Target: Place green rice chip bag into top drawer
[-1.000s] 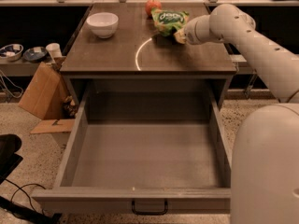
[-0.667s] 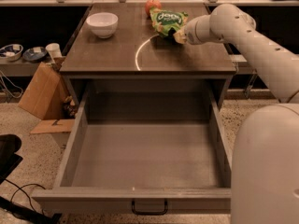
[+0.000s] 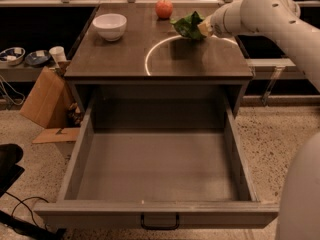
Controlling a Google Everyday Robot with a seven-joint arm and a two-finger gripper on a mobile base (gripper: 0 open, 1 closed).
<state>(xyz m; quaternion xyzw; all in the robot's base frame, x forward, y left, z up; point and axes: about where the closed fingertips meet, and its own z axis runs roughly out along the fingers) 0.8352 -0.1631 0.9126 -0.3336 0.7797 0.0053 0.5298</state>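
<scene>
The green rice chip bag (image 3: 187, 26) hangs crumpled and tilted just above the back right of the counter, with its shadow on the surface below it. My gripper (image 3: 202, 29) comes in from the right and is shut on the bag's right edge. The top drawer (image 3: 160, 166) is pulled fully open below the counter's front edge. Its flat grey bottom is bare and its black handle (image 3: 160, 221) is on the front panel. The bag's lettering is hidden.
A red apple (image 3: 163, 8) sits at the back of the counter, just left of the bag. A white bowl (image 3: 110, 25) is at the back left. A cardboard box (image 3: 47, 101) and small dishes on a low shelf (image 3: 15, 56) are at the left.
The bag was already in my gripper, close to the counter top. It is now lifted off the surface and tilted in my gripper.
</scene>
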